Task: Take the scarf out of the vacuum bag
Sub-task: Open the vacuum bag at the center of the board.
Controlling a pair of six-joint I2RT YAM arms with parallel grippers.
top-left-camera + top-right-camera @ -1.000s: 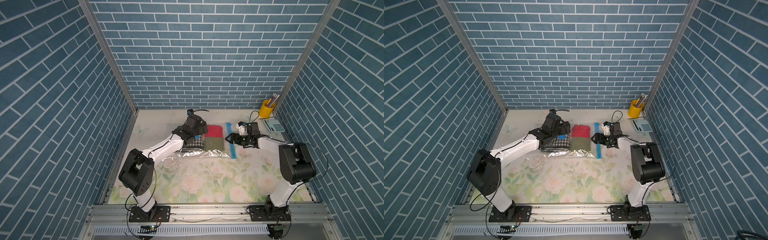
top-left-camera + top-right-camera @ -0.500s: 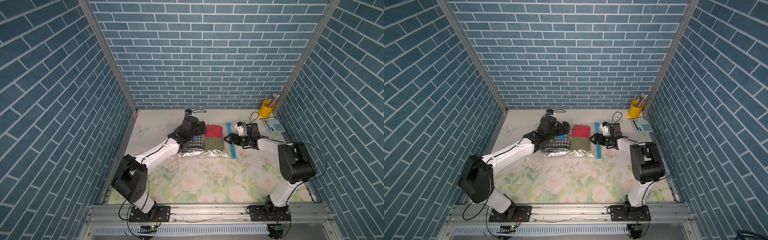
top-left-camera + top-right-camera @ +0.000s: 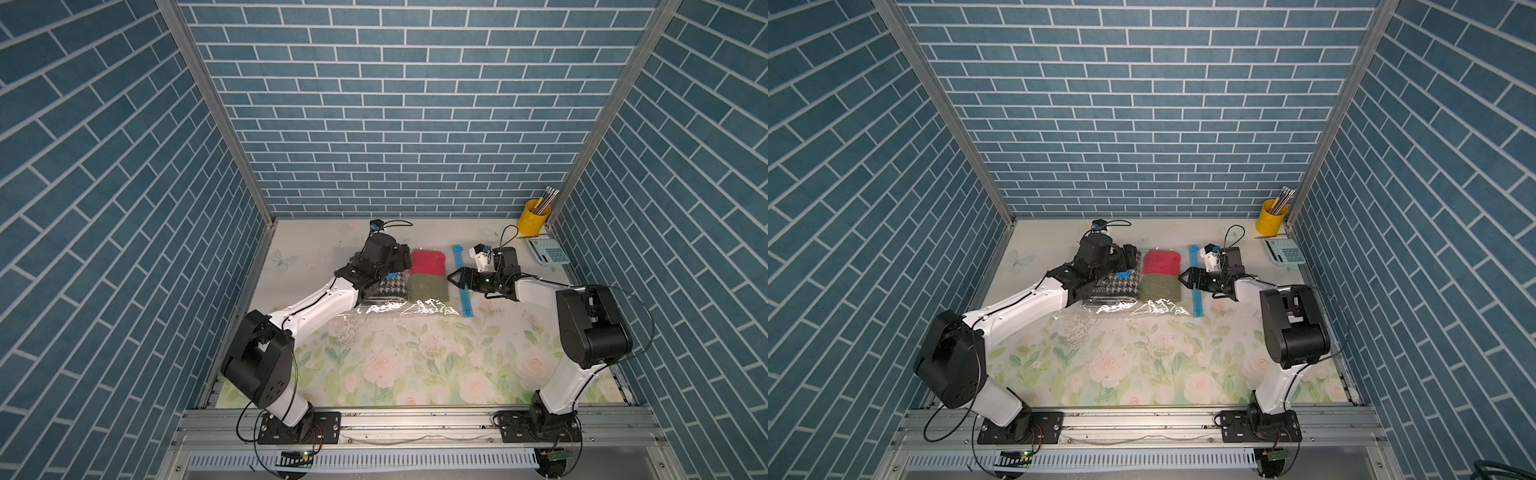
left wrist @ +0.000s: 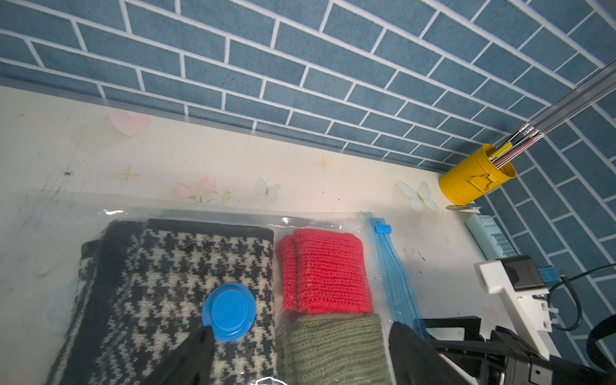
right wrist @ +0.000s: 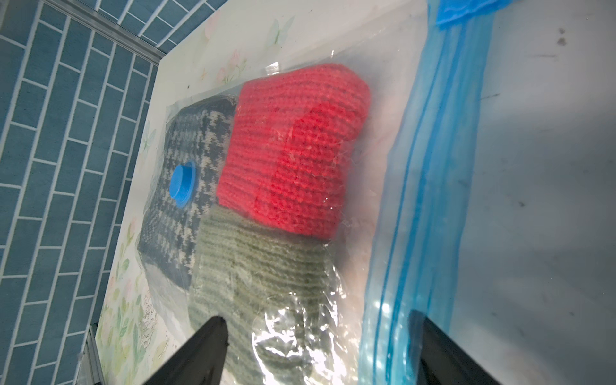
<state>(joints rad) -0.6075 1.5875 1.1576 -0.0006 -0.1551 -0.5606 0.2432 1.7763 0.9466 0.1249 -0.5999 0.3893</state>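
Note:
The clear vacuum bag [image 3: 415, 309] lies flat at the back middle of the table, its light-blue zip strip [image 3: 462, 291] along the right edge. Inside it are a folded houndstooth scarf [image 4: 173, 266], a red knit [image 4: 326, 270] and an olive-green knit [image 5: 266, 266]. The round blue valve cap [image 4: 230, 311] sits over the houndstooth. My left gripper [image 3: 402, 261] hovers open above the bag, one finger by the valve cap, the other past the green knit. Low at the bag's right edge my right gripper [image 3: 455, 279] is open too, its fingers [image 5: 200, 350] straddling the green knit's end and the zip strip [image 5: 433, 200].
A yellow cup of pencils [image 3: 533, 218] stands in the back right corner, with a light-blue calculator [image 3: 548, 251] beside it. A blue slider [image 4: 383, 229] sits at the far end of the zip strip. Brick walls close in the back and both sides.
The left arm has swung its elbow outward to the left while its gripper stayed over the bag, the jaws narrowing a little. The right gripper has hardly moved.

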